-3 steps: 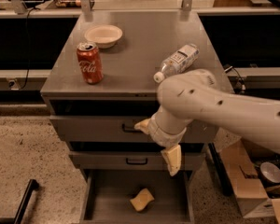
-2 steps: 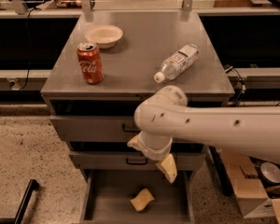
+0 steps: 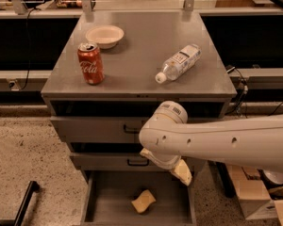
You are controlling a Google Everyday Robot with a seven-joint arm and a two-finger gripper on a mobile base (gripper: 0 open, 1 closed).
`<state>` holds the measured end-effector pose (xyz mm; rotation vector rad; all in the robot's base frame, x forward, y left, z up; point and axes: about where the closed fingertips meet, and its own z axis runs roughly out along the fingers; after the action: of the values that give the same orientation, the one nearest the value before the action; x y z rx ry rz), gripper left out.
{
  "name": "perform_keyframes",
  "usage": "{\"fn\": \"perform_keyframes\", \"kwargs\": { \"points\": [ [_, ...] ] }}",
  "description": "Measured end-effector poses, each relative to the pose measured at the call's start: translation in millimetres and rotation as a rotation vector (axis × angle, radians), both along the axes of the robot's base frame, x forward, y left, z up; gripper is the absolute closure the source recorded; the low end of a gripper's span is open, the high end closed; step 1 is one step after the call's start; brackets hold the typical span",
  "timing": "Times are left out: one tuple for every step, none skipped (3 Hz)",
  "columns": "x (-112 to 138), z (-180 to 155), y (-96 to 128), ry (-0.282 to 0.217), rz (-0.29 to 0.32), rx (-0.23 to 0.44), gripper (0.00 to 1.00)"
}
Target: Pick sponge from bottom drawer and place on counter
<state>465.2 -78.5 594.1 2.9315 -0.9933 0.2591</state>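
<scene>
Your sponge lies on the plain grey floor of the bottom drawer, a little right of the middle and turned at a slant, touching none of the walls. The drawer is pulled out towards you and nothing else shows inside it. Just above and to the right of the sponge you see the gripper, hanging over the open drawer in front of the middle drawer and clear of the sponge. Its two pale fingers stand apart, one tip poking out to the left of the white wrist and the other pointing down and to the right, with nothing held. The white arm comes in from the right edge and crosses the cabinet front level with the top drawer. Both of those upper drawers are closed, and the arm partly covers the top one's black handle. Above them, the counter carries three things, well apart from one another: a red cola can upright near the front left, a shallow pale bowl behind it, and a clear plastic bottle on its side to the right, with its cap pointing towards the front. Speckled floor spreads out to the left of the cabinet, and cardboard boxes sit low on the right.
</scene>
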Motion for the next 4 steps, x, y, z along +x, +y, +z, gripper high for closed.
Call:
{"fn": "perform_keyframes", "kwargs": {
  "points": [
    [-3, 3, -2, -0.008, -0.006, 0.006, 0.00],
    [-18, -42, -30, -0.008, -0.010, 0.018, 0.00],
    [-31, -116, -56, -0.021, 0.000, 0.100, 0.00],
    [-18, -162, -40, -0.094, 0.049, 0.247, 0.00]
  ]
}}
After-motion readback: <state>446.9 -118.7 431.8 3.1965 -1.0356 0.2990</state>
